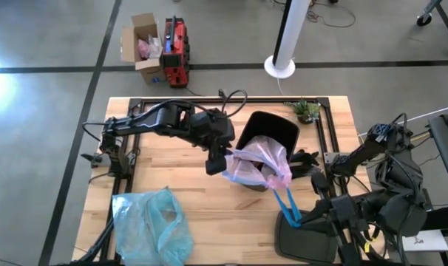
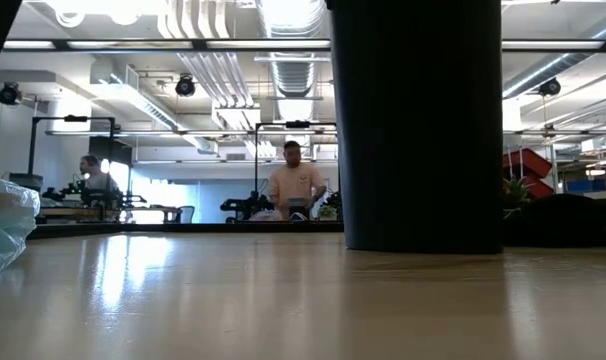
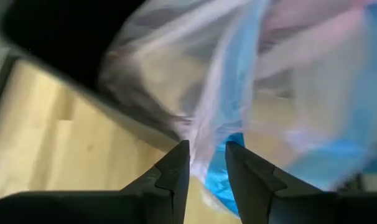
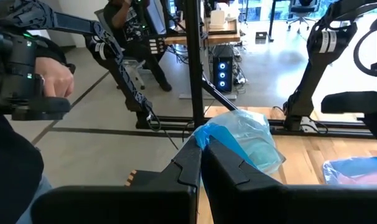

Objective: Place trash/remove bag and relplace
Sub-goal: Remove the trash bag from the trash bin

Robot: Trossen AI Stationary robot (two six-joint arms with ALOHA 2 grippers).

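Lavender-pink bag (image 1: 262,159) draped over black bin's (image 1: 272,127) front rim, mid-table, left gripper (image 1: 222,164) with fingers part open at plastic. Blue drawstring loop (image 1: 287,203) held in clamped right gripper (image 1: 298,219) near front edge.

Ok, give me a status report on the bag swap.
Left end effector part open at the lavender bag's rim at the black bin. Right end effector shut, parked at table edge. Blue bag lies clear of the bin.
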